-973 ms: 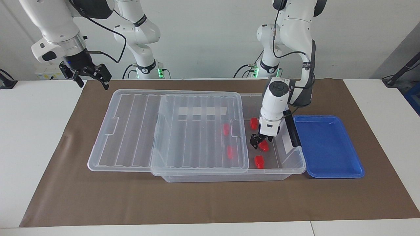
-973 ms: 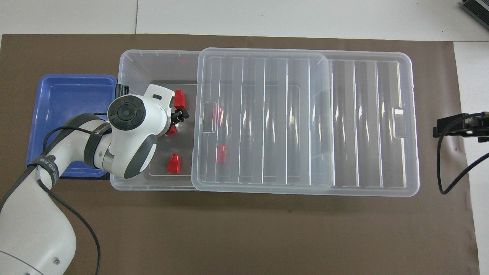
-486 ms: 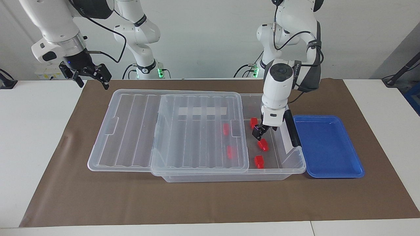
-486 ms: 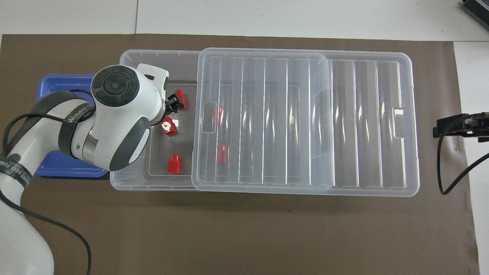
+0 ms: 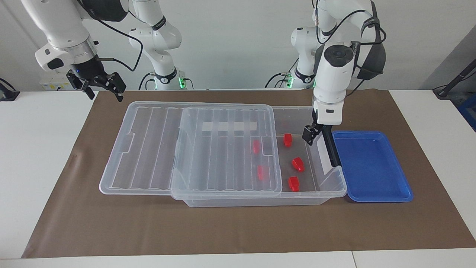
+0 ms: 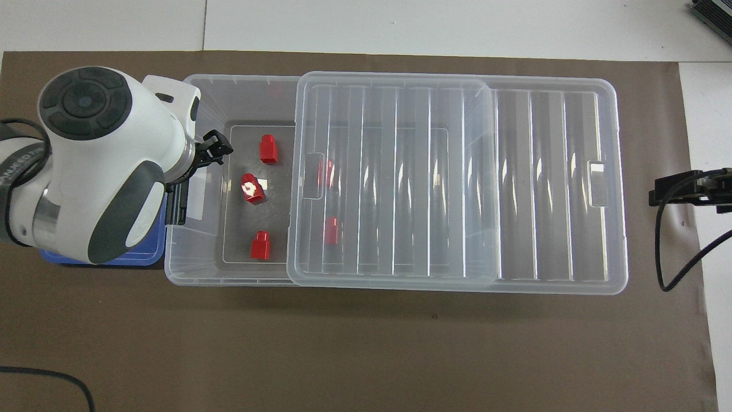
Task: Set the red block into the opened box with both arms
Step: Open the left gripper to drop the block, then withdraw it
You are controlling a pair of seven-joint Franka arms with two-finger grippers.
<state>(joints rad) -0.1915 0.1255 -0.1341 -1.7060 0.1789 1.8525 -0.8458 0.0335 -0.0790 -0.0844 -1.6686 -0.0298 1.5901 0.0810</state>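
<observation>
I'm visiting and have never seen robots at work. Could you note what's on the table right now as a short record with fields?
box: clear bin, its lid slid toward the right arm's end, leaving the other end uncovered
red blocks: five in the box; three in the uncovered part, two under the lid
blue tray: beside the box, nothing in it
left claw: open, holding nothing, over the box's uncovered end
right claw: open, waiting over the table's edge

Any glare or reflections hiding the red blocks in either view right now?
Overhead view: a white glint sits on the middle red block, and the lid streaks light over two blocks beneath it. Facing view: the lid dims those two; the three uncovered blocks read cleanly.
</observation>
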